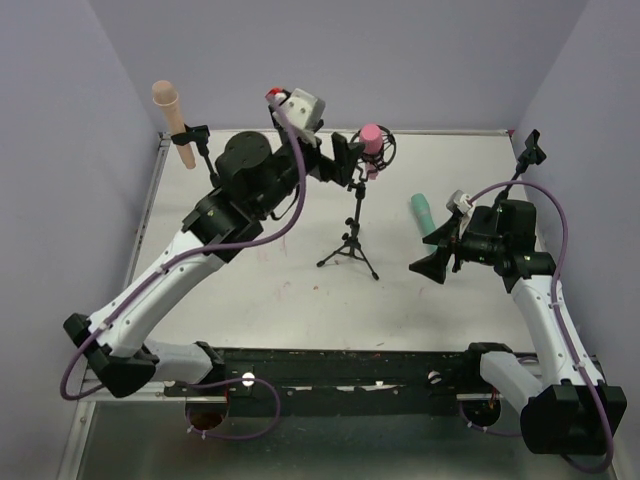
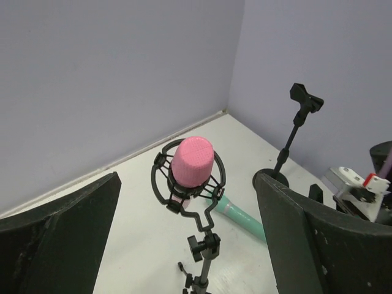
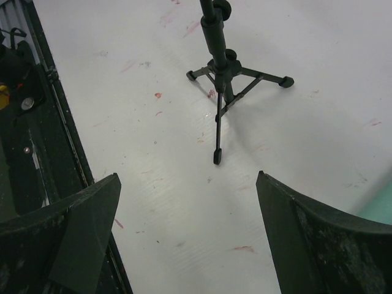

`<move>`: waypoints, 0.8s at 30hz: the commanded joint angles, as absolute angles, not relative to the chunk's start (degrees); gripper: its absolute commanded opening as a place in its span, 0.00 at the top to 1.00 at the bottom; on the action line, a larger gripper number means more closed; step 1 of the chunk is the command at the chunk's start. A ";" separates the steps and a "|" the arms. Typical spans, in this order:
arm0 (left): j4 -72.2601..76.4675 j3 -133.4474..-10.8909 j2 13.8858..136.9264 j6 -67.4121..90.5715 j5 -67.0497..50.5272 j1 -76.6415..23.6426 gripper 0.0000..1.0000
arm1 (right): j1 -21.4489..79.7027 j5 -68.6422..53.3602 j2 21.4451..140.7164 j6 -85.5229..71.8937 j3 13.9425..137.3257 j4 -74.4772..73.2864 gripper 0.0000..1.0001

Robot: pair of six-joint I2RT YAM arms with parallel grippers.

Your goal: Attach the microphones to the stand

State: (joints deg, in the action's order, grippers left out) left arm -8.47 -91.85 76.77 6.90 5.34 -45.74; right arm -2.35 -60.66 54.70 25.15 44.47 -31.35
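Observation:
A pink microphone [image 1: 371, 135] sits upright in the black shock mount of the tripod stand [image 1: 350, 245] at mid-table. My left gripper [image 1: 345, 160] is open and empty, just left of it; in the left wrist view the pink microphone [image 2: 192, 162] stands between and beyond the fingers [image 2: 61, 233]. A green microphone [image 1: 422, 212] lies flat on the table right of the tripod, and also shows in the left wrist view [image 2: 242, 214]. My right gripper [image 1: 435, 262] is open and empty, low beside the green microphone, facing the tripod's feet [image 3: 226, 76]. A peach microphone [image 1: 170, 118] is clipped in the far-left stand.
An empty clip stand [image 1: 530, 150] stands at the far right corner; it also shows in the left wrist view [image 2: 304, 101]. Purple walls close the back and sides. A black rail [image 1: 340, 365] runs along the near edge.

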 commanded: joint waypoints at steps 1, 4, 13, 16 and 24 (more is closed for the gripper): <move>-3.19 -78.26 66.38 10.27 1.06 -44.83 0.01 | -2.55 -59.68 55.02 26.28 43.42 -30.67 0.00; 4.11 -63.95 58.12 13.62 -2.35 -43.77 0.01 | -2.64 -59.50 54.67 26.46 43.07 -30.06 0.00; 39.97 -29.46 52.20 10.11 -8.97 -43.51 0.01 | -2.55 -58.45 54.23 26.37 39.02 -25.75 0.00; 41.04 -30.40 57.72 7.57 -8.35 -43.51 0.01 | -2.55 -58.62 54.14 26.28 39.11 -25.75 0.00; 54.14 -35.41 73.81 -1.65 -8.18 -45.00 0.02 | -2.55 -58.71 54.05 26.63 39.20 -26.02 0.00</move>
